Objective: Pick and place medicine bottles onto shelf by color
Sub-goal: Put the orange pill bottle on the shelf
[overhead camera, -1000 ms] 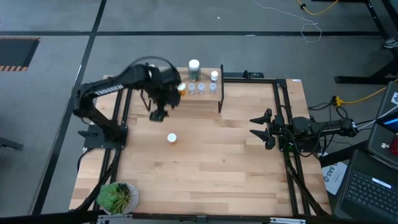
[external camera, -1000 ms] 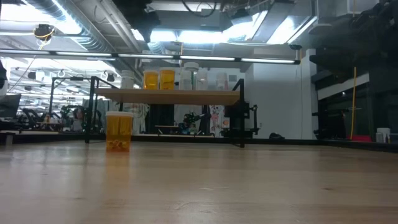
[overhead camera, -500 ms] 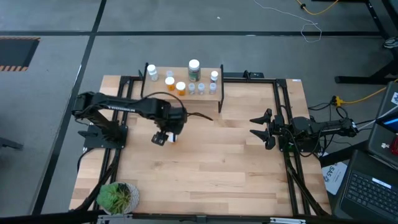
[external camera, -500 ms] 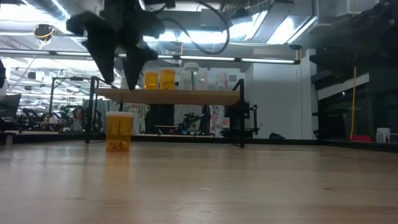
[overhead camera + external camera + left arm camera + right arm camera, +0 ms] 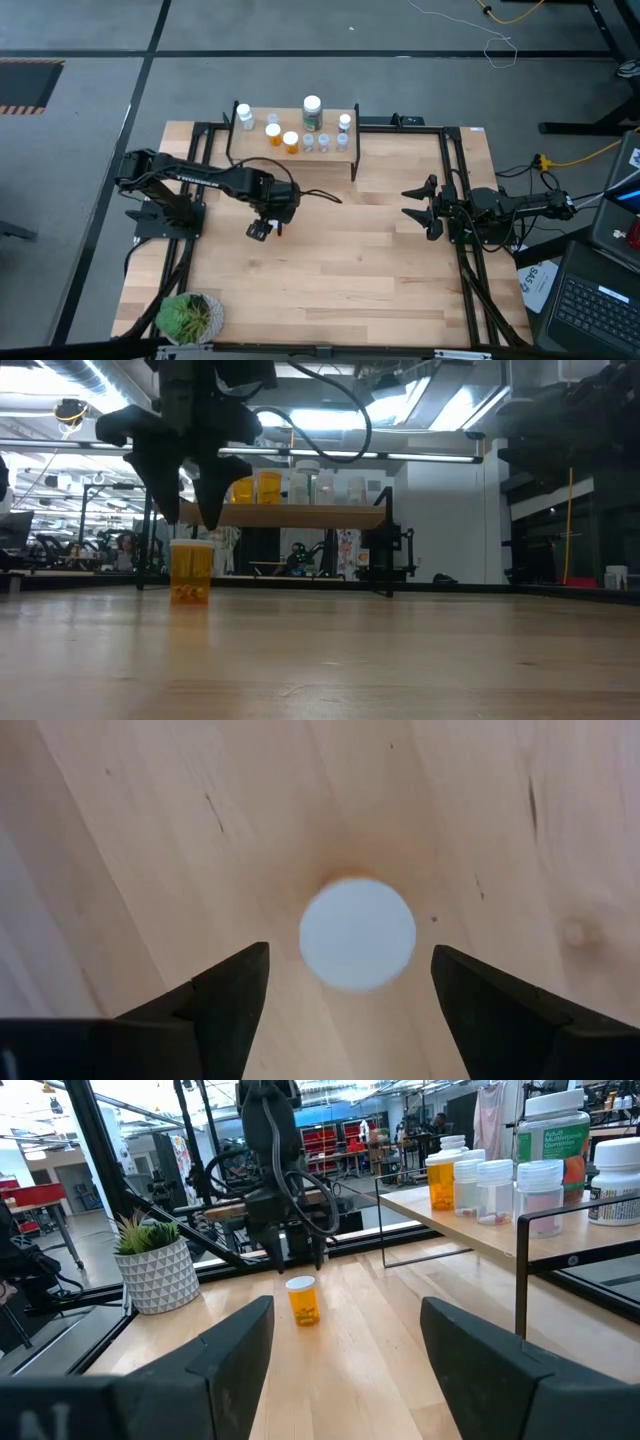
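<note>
An orange bottle with a white cap (image 5: pixel 191 570) stands upright on the wooden table, and also shows in the right wrist view (image 5: pixel 302 1300). My left gripper (image 5: pixel 188 510) hangs open straight above it, fingers pointing down on either side of the cap (image 5: pixel 357 932), not touching. In the high view the gripper (image 5: pixel 262 230) hides the bottle. The shelf (image 5: pixel 262 152) at the far edge holds two orange bottles (image 5: pixel 282 136), a larger bottle with a white cap (image 5: pixel 312 110) and several small clear ones (image 5: pixel 324 142). My right gripper (image 5: pixel 412 205) waits open at the table's right side.
A potted plant (image 5: pixel 190 315) stands at the near left corner. Black frame rails (image 5: pixel 450 180) run along the table's left and right sides. Bare wood (image 5: pixel 340 260) lies between the two arms. The shelf's black legs (image 5: pixel 388 555) stand behind the bottle.
My left gripper has come away from the shelf toward the table's near edge and gone down, and now hangs over the orange bottle on the table. The bottle has stayed in place.
</note>
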`<state>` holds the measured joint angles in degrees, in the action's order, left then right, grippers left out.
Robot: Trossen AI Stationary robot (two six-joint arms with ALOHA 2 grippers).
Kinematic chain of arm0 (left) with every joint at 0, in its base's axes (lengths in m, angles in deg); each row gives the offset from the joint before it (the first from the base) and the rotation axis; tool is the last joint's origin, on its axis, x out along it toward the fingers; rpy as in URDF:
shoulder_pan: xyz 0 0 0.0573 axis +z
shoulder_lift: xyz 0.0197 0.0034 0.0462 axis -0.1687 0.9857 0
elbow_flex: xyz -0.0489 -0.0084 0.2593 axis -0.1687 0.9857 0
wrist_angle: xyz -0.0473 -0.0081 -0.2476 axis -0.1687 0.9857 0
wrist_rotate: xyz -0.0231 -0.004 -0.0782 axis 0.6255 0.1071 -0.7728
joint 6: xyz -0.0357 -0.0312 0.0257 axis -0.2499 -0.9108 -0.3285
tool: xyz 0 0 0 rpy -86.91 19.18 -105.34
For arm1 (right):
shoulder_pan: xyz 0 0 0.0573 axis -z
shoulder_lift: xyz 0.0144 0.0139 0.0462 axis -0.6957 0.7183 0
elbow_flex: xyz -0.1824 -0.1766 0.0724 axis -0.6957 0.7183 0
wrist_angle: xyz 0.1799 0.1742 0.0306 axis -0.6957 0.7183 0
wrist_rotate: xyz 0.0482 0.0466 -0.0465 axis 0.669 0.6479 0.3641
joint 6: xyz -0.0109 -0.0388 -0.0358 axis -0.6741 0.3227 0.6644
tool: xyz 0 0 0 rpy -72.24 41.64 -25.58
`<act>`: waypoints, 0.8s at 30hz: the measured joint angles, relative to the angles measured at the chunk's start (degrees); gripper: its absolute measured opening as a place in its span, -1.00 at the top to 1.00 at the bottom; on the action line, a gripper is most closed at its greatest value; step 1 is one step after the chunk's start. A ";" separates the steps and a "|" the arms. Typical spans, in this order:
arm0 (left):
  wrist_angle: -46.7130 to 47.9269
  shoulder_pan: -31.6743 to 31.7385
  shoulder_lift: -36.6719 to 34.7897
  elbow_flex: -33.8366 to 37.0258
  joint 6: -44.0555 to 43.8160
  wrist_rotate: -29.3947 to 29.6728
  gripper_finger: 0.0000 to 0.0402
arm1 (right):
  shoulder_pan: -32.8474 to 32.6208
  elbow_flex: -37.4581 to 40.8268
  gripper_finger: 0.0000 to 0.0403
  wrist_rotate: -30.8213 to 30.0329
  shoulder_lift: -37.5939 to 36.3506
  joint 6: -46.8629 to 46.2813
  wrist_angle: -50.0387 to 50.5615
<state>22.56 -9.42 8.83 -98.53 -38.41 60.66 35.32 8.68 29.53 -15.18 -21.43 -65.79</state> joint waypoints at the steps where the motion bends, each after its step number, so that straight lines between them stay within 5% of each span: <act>1: -0.93 0.00 0.00 0.35 -0.04 0.00 -0.37 | 0.01 0.00 -0.26 0.00 0.00 0.00 0.00; 24: -13.45 -0.02 0.04 9.12 -4.46 -1.55 -0.37 | -0.01 0.00 -0.26 0.00 0.00 -0.01 0.02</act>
<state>9.11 -9.44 8.88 -89.41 -42.87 59.11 35.31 8.68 29.53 -15.18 -21.44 -65.78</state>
